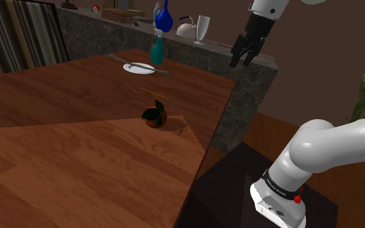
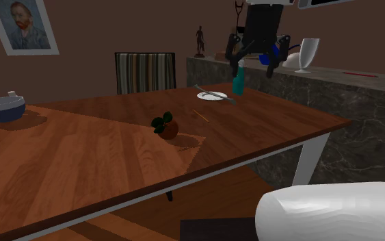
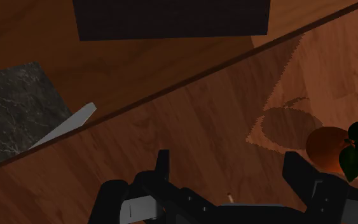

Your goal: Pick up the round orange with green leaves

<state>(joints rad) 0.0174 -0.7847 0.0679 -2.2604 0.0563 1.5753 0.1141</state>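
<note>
A small round orange (image 1: 156, 116) with dark green leaves rests on the wooden table (image 1: 58, 149), near the edge on the shoulder view's right. The second exterior view has the orange (image 2: 167, 128) mid-table. My black gripper (image 1: 242, 59) hangs open and empty, high over the table's corner by the stone counter, well above the fruit and off to the shoulder view's right. Across the table, the gripper (image 2: 251, 60) shows its fingers spread wide. In the wrist view the orange (image 3: 327, 149) lies far below, just outside one finger of the gripper (image 3: 228, 168).
A white plate (image 1: 139, 67) with a knife, a teal bottle (image 1: 156, 50) and a thin stick (image 2: 200, 114) sit at the table's far end. The stone counter (image 1: 252, 87) carries a blue vase (image 1: 163, 18) and a glass (image 1: 202, 27). A bowl (image 2: 1, 108) and a striped chair (image 2: 145, 72) are farther off.
</note>
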